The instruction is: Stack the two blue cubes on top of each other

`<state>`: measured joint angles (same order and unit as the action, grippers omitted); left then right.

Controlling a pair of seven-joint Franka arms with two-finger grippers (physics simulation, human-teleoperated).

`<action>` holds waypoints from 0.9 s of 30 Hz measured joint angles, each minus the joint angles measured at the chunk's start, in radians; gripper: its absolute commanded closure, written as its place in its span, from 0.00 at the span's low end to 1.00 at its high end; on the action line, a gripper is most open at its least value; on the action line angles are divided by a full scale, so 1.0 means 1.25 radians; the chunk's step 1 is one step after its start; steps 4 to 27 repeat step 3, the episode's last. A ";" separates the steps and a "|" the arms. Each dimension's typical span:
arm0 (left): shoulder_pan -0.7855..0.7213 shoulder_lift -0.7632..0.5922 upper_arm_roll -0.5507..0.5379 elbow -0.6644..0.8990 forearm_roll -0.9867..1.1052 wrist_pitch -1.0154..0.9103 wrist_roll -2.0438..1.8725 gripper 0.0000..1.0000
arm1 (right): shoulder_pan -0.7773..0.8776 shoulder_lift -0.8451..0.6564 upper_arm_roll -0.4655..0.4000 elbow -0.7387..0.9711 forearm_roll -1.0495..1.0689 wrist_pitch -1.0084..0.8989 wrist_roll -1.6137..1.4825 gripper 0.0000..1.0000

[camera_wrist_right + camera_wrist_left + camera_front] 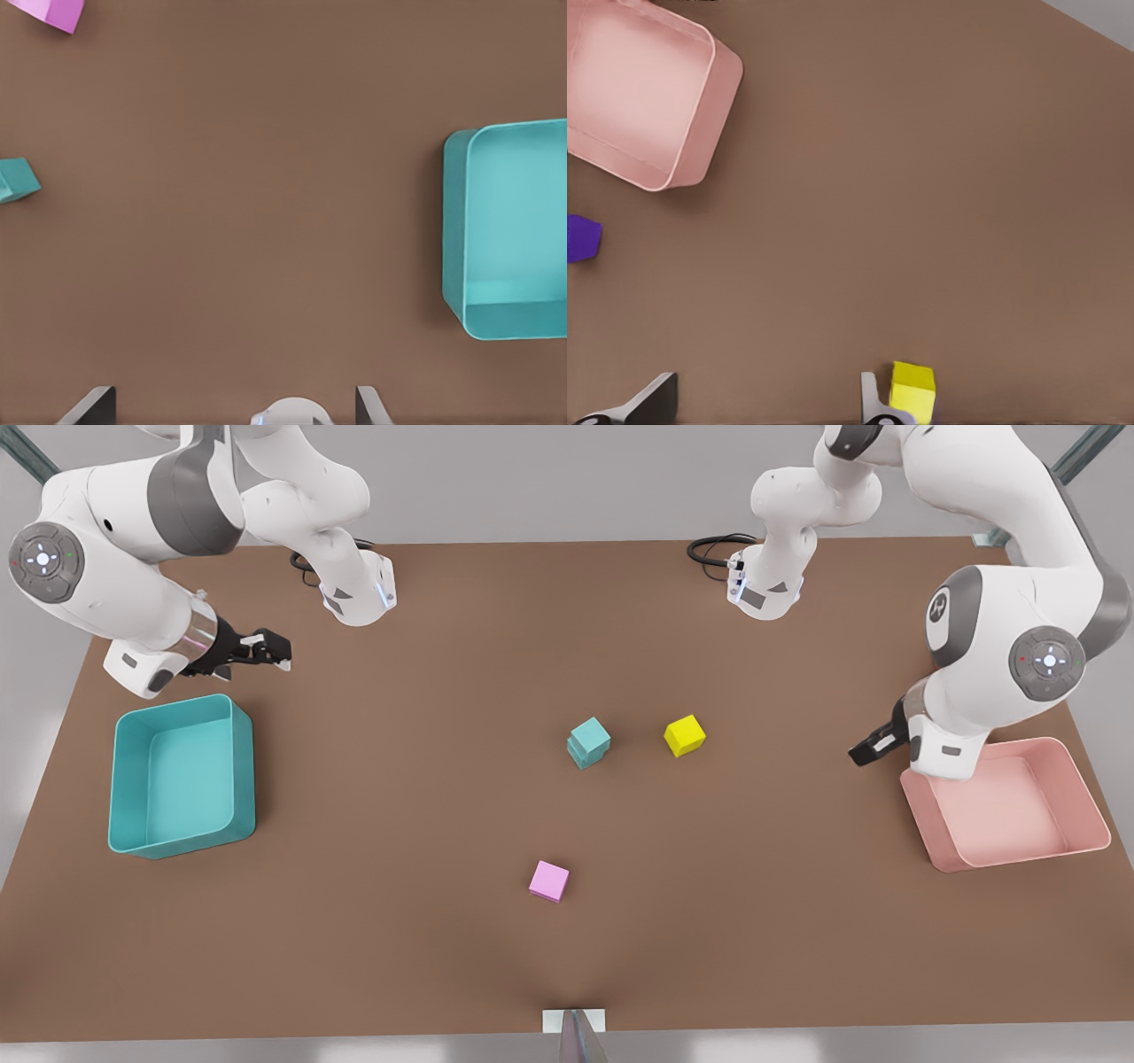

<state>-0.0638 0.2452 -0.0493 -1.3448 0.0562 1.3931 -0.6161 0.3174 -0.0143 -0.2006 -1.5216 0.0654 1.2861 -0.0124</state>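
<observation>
We see the two small teal cubes [588, 742] already stacked mid-table beside the yellow cube [685, 735]. Our left gripper [864, 749] and right gripper [266, 649] hang open, empty, well apart from them.

Setting: simulated robot test bench
Surface: plain brown table [425, 921] against a bare grey backdrop
Equipment: two white arms mounted at the far edge, cabling at their bases
Props: teal bin [182, 775], pink bin [1010, 806], coloured cubes
</observation>
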 measured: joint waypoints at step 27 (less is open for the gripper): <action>0.000 0.003 0.000 0.000 0.007 -0.028 0.107 0.00 | 0.002 0.000 0.000 -0.002 0.000 0.002 0.001 0.00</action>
